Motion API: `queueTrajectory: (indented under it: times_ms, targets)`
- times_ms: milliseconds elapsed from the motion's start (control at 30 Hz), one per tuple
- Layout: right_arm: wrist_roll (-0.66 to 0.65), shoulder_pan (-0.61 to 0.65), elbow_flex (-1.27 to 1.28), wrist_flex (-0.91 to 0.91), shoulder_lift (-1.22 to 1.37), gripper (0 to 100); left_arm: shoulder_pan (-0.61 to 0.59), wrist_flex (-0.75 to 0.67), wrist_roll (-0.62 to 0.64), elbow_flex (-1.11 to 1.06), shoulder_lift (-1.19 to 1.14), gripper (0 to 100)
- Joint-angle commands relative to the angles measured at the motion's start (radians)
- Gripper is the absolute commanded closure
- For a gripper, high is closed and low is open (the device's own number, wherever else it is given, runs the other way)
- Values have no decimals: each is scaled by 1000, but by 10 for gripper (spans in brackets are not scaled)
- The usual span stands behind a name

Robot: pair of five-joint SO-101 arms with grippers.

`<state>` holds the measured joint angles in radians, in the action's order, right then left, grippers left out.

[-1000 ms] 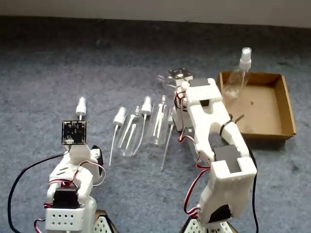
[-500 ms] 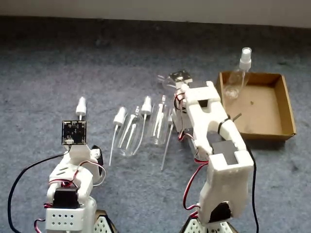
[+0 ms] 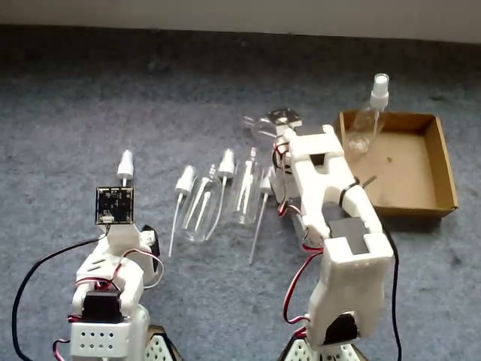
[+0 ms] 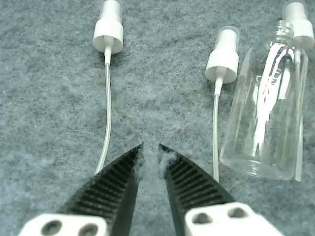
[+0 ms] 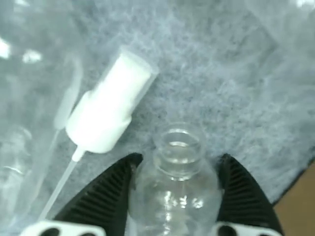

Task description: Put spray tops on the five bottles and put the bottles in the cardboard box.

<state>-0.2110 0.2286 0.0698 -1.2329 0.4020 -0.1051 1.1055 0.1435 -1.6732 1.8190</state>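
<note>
The right gripper (image 5: 180, 158) is clamped on an uncapped clear bottle (image 5: 178, 196) over the grey carpet (image 3: 113, 98), with a loose spray top (image 5: 106, 118) lying just beside its neck. The left gripper (image 4: 150, 146) hangs slightly parted, grasping nothing, near two more spray tops (image 4: 108, 32). One capped bottle (image 3: 368, 120) stands in the cardboard box (image 3: 445, 169).

A grey carpet-like cover (image 3: 83, 90) spreads over the table. Four loose spray tops lie on it: the outer spray top (image 3: 125, 163) apart at the left, the second spray top (image 3: 184, 180) beside the left bottle (image 3: 200, 207), the third spray top (image 3: 226, 161) between that and the right bottle (image 3: 244, 194), and the fourth spray top (image 3: 267, 183) just past it. Both bottles lie flat. Possibly another clear bottle (image 3: 254, 125) lies farther back, partly hidden. The cardboard box (image 3: 445, 162) sits at the right.
</note>
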Motion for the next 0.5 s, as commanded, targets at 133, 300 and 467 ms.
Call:
queueTrajectory:
  times_ms: [133, 300, 467]
  targets:
    - [8, -2, -28, -93, -4, 889, 18, -15, 0, -22, 7, 993]
    - [8, -2, -33, -189, -10, 889, 18, -15, 0, -22, 7, 993]
    - [6, -2, -142, -355, -51, 892, 18, -15, 0, -22, 7, 993]
